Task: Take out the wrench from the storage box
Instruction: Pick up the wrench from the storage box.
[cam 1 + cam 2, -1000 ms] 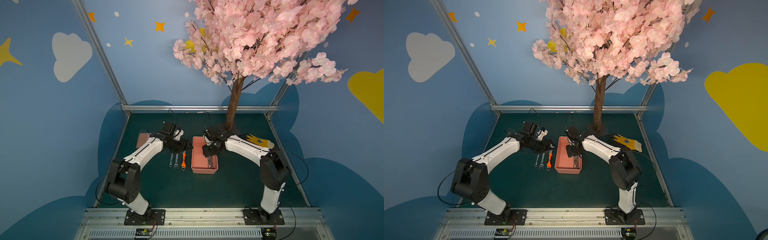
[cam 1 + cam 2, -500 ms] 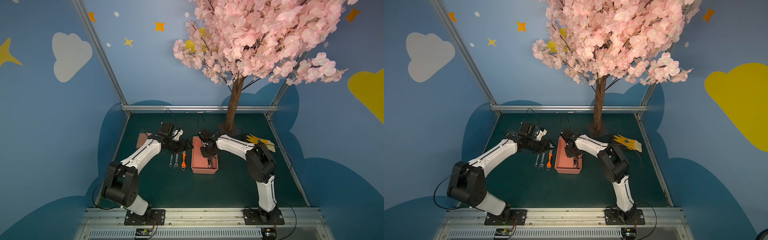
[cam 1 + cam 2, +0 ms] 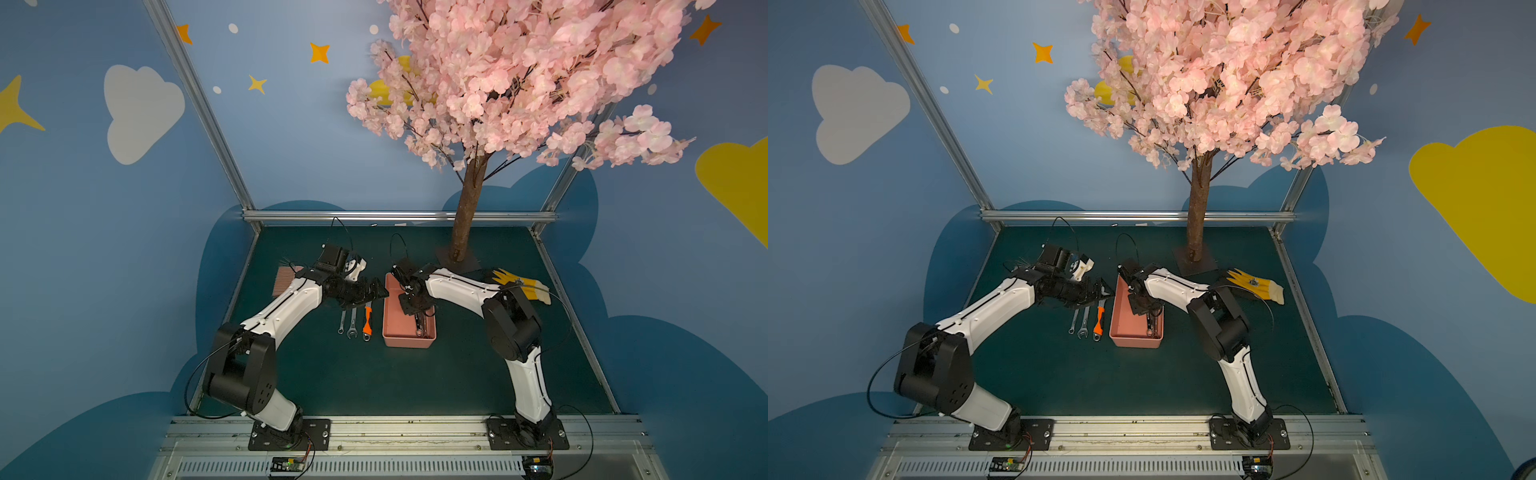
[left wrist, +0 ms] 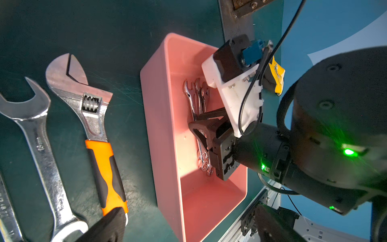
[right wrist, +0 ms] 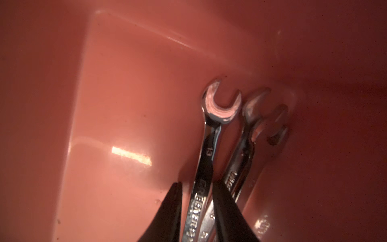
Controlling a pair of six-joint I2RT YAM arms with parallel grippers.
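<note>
Two overhead views; two wrist close-ups.

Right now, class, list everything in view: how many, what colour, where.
storage box: one, salmon pink, between the arms
boxed wrenches: three, silver, along the box's right-arm side
open-end wrenches: two, silver, on the table, left of the box
adjustable wrench: one, orange-black handle, between those and the box
hand brush: one, pink, beyond the left arm
glove: one, yellow, beyond the right arm
tree: one, pink blossom, back of table
left gripper: one, black, open, over the loose wrenches
right gripper: one, black, inside the box, astride one wrench
</note>
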